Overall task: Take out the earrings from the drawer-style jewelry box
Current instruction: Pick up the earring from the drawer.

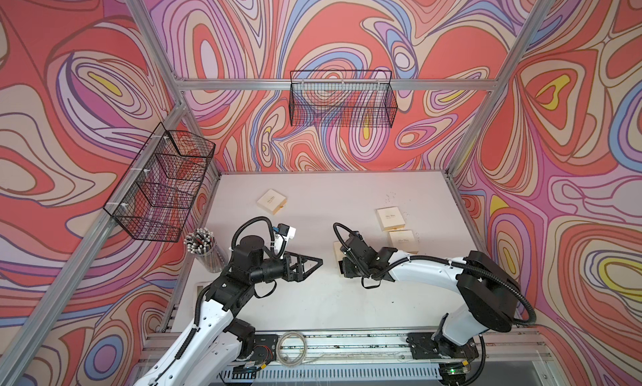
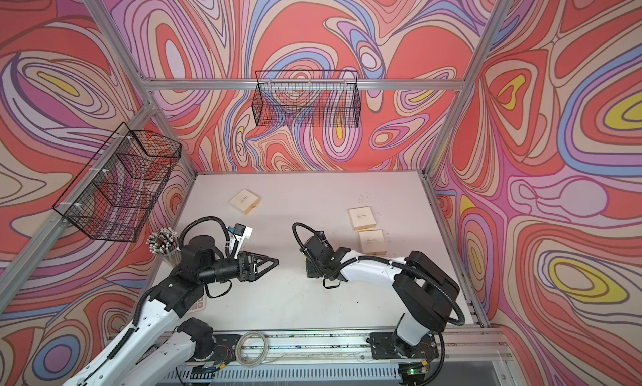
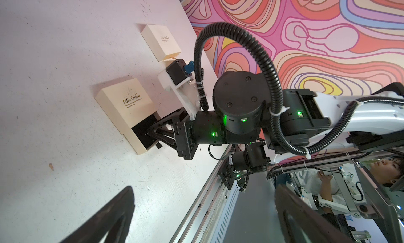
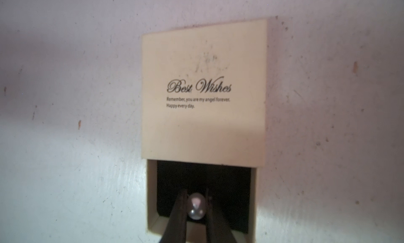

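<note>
Earring (image 4: 196,207): pale pearl stud, pinched between tips of right gripper (image 4: 196,197), closed tight on it. Low over black floor of pulled-out drawer (image 4: 151,198); cream jewelry box (image 4: 203,121) sleeve straight ahead of tips. Slightly oval, long axis along fingers. Likely next: straight lift, clear of drawer walls flanking tips. Left gripper (image 1: 318,262) spread wide, empty, well apart.
</note>
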Controlling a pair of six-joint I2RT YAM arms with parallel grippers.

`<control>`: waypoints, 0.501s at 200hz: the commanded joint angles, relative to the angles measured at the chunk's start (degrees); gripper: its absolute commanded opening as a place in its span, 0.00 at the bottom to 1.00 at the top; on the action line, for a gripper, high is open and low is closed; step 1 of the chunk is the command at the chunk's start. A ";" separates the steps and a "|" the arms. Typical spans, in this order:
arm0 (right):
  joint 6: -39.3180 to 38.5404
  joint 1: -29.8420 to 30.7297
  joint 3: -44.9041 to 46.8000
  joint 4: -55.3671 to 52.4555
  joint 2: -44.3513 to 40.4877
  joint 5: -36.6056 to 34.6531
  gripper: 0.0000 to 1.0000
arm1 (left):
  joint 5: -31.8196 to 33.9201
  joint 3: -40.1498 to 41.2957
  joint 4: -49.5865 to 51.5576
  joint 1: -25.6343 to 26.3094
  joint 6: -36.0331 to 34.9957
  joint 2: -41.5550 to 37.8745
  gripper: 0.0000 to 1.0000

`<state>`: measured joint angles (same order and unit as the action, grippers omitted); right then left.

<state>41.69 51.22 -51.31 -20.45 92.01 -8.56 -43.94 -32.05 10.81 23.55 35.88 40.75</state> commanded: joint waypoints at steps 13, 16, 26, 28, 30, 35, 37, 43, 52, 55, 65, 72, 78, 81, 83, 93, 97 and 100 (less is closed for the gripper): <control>1.20 0.46 0.46 -1.12 -1.87 -1.68 0.06 | -0.39 -0.17 -1.84 -0.44 0.38 -0.37 1.00; 1.23 0.49 0.46 -1.18 -2.03 -1.79 0.06 | -0.42 -0.12 -1.84 -0.44 0.34 -0.33 1.00; 1.38 0.47 0.59 -1.21 -2.57 -2.23 0.05 | -0.38 -0.11 -1.84 -0.42 0.45 -0.37 1.00; 1.44 0.51 0.59 -1.25 -2.68 -2.31 0.05 | -0.36 -0.11 -1.84 -0.41 0.43 -0.33 1.00; 1.46 0.49 0.60 -1.24 -2.81 -2.40 0.05 | -0.40 -0.07 -1.84 -0.43 0.42 -0.35 1.00; 1.60 0.39 0.67 -1.24 -3.16 -2.58 0.05 | -0.35 -0.07 -1.84 -0.47 0.43 -0.32 1.00; 1.61 0.42 0.72 -1.26 -3.26 -2.64 0.05 | -0.40 -0.10 -1.84 -0.47 0.42 -0.32 1.00; 1.67 0.38 0.80 -1.31 -3.75 -2.97 0.05 | -0.36 -0.11 -1.84 -0.52 0.43 -0.33 1.00; 1.90 0.37 1.08 -1.58 -4.40 -3.73 0.05 | -0.40 -0.11 -1.84 -0.46 0.48 -0.36 1.00; 1.91 0.23 1.07 -1.76 -4.65 -3.92 0.05 | -0.38 -0.11 -1.84 -0.49 0.46 -0.39 1.00; 2.24 -0.17 1.56 -2.13 -5.53 -4.37 0.05 | -0.39 -0.11 -1.84 -0.51 0.49 -0.40 1.00; 2.41 -0.59 2.02 -2.18 -6.38 -4.57 0.04 | -0.46 -0.11 -1.84 -0.51 0.44 -0.41 1.00; 2.54 -0.99 2.65 -2.23 -7.28 -4.61 0.04 | -0.44 -0.11 -1.84 -0.52 0.48 -0.41 1.00; 2.67 -1.34 3.02 -2.17 -7.70 -4.53 0.04 | -0.44 -0.11 -1.84 -0.48 0.45 -0.41 1.00; 2.78 -1.59 3.22 -2.15 -8.04 -4.47 0.04 | -0.44 -0.11 -1.84 -0.47 0.45 -0.39 1.00; 3.05 -2.82 4.57 -2.01 -9.90 -4.07 0.04 | -0.37 -0.11 -1.84 -0.52 0.56 -0.36 1.00; 3.15 -3.42 5.21 -1.89 -10.73 -3.87 0.04 | -0.45 -0.11 -1.84 -0.45 0.52 -0.41 1.00; 3.22 -3.78 5.68 -1.94 -11.40 -3.65 0.04 | -0.46 -0.11 -1.84 -0.51 0.56 -0.41 1.00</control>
<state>43.11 49.84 -48.71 -21.41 84.77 -11.07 -43.94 -32.05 10.79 23.51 36.25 40.75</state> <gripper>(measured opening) 0.128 0.999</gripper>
